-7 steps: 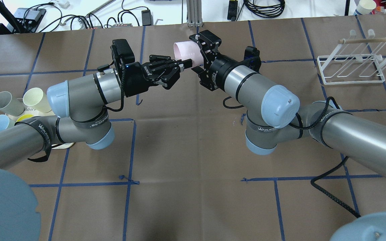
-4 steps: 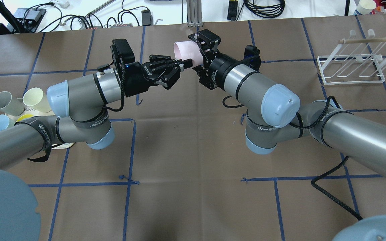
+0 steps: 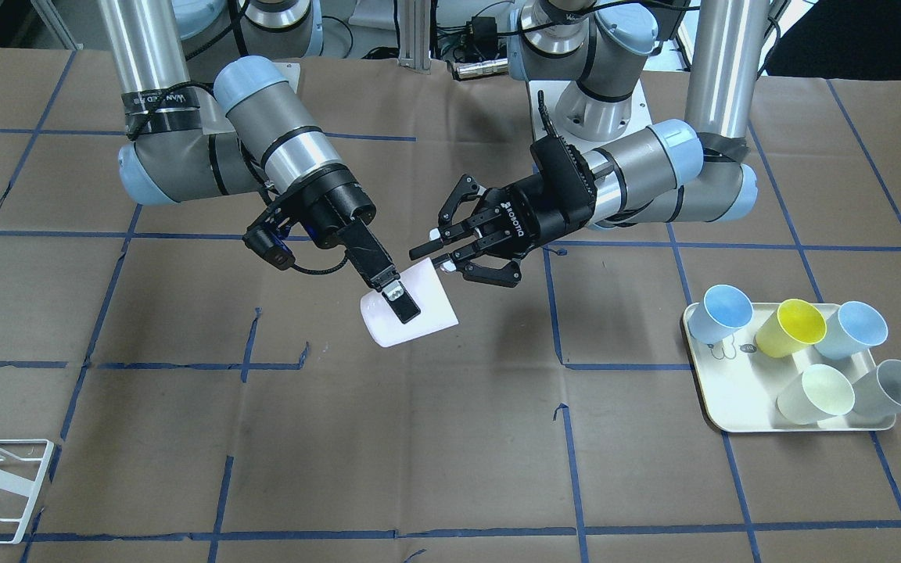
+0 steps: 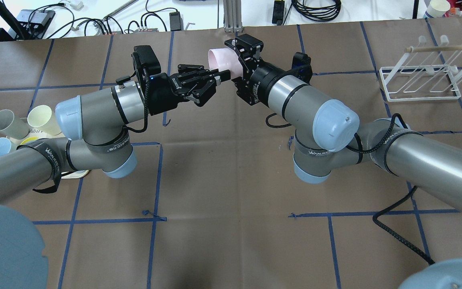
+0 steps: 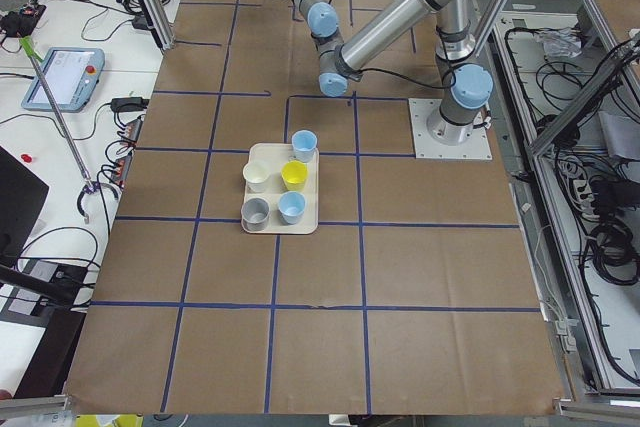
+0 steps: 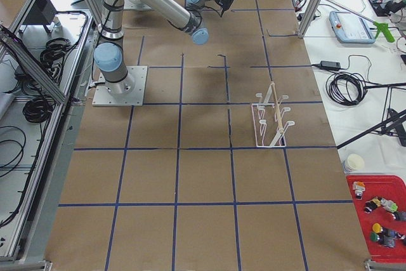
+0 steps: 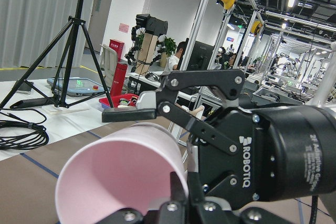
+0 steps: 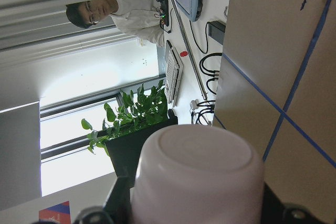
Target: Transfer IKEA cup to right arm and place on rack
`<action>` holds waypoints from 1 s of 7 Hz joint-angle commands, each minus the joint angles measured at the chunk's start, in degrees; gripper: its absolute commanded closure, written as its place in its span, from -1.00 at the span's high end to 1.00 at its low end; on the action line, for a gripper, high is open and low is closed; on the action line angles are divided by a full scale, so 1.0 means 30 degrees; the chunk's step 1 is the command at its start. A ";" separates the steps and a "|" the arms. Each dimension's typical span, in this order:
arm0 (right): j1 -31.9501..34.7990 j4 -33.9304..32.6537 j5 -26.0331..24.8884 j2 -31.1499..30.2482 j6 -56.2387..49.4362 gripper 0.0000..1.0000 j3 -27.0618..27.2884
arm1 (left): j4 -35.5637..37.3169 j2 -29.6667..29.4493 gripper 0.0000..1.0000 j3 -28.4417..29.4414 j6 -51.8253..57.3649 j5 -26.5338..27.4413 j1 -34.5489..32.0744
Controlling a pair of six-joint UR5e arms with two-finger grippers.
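The pink IKEA cup (image 4: 223,60) hangs on its side in mid-air over the far middle of the table, held between both arms. My left gripper (image 4: 220,76) is shut on its rim, with one finger inside the mouth, as the left wrist view shows around the cup (image 7: 121,171). My right gripper (image 3: 400,313) straddles the cup (image 3: 427,309) near its base, one pad lying flat on the wall. The right wrist view looks straight at the cup's base (image 8: 197,171). The white wire rack (image 4: 419,94) stands at the far right, away from both grippers.
A cream tray (image 3: 732,410) with several pastel cups sits on the left arm's side. A wooden stick (image 4: 439,48) lies across the rack's rods. Cables and gear line the far table edge. A person (image 8: 126,11) sits beyond the table. Brown paper with blue tape covers the table.
The right gripper has slid a little further along the cup toward its mouth and drawn in around it. The left gripper and the cup have stayed almost still.
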 commanded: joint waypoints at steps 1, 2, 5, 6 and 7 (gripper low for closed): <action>-0.0002 0.0000 0.0022 -0.0001 0.0003 0.42 -0.0018 | 0.0000 0.0015 0.27 0.0047 -0.0389 -0.0003 0.0000; -0.0002 0.0000 0.0080 -0.0001 0.0003 0.32 -0.0018 | 0.0000 0.0073 0.40 0.0047 -0.0709 -0.0003 0.0000; -0.0002 0.0000 0.0198 -0.0001 0.0032 0.18 -0.0047 | 0.0000 0.0279 0.97 0.0105 -0.1878 -0.0003 0.0058; -0.0031 0.0000 0.0227 0.0028 0.0032 0.15 -0.0280 | -0.0203 0.0424 0.98 0.0163 -0.2378 -0.0003 0.0174; -0.0234 0.0029 0.0256 0.0087 0.0032 0.13 -0.0601 | -0.0437 0.0426 0.99 0.0280 -0.2441 0.0026 0.0465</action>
